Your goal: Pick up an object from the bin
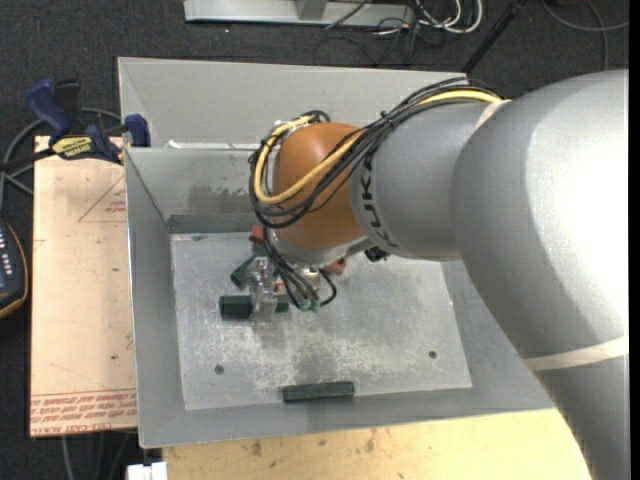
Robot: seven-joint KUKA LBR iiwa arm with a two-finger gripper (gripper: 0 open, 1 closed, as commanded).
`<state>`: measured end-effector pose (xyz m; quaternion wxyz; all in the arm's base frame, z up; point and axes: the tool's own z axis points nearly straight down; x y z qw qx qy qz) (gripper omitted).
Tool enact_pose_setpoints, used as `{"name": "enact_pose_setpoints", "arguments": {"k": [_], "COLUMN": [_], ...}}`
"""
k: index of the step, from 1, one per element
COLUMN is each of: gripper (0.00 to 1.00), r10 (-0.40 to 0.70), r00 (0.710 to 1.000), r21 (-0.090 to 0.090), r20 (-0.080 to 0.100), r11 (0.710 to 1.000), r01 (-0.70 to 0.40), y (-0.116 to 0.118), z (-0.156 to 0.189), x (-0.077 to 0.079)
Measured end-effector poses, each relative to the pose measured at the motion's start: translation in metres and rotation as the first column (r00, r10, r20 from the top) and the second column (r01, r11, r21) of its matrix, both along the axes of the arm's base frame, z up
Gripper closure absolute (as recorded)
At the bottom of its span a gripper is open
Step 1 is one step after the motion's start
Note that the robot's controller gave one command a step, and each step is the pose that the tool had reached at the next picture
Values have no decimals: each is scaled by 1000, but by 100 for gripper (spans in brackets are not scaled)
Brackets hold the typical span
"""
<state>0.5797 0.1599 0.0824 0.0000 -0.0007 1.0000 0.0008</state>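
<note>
My gripper [266,298] reaches down in the left middle of the bin, below the orange cover of the wrist. Its metal fingers stand over a small dark green-black block [237,308] that lies flat on the bin floor, and their tips touch or overlap its right end. Whether the block sits between the fingers is hidden by the gripper body. A dark flat bar [318,392] lies near the bin's front edge, well apart from the gripper.
The big grey arm covers the right half of the bin. A small reddish bit [256,236] shows beside the orange cover toward the back. Bare scuffed floor lies to the left and in front of the gripper.
</note>
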Motion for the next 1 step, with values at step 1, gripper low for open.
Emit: {"name": "enact_pose_setpoints", "arguments": {"k": [1], "gripper": [100], "r10": [88], "r00": [996], "r21": [2], "r20": [12], "r11": [996], "r01": [-88], "y": [42], "z": [156], "x": [19]}}
